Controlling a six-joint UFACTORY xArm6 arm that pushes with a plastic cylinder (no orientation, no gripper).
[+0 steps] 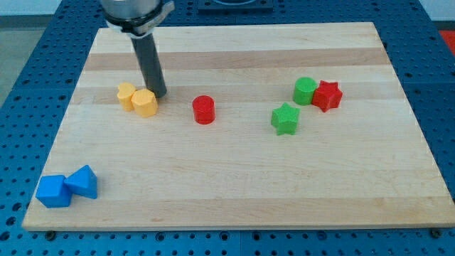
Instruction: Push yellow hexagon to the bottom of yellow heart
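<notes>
At the counter's (234,185) upper left, my tip (159,95) touched the hexagon (145,103) beside the heart (126,95); no hand fitted. Next: nudge it below.

Arm end: dark rod under a grey housing

The rod (150,64) is straight, cylindrical, dark grey, faintly glossy, ending in its tip (159,95).

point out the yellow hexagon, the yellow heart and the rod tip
yellow hexagon (146,104): camera view, its top face
yellow heart (126,95): camera view, its top face
my tip (159,94): camera view, rod's very end, beside the hexagon
</notes>
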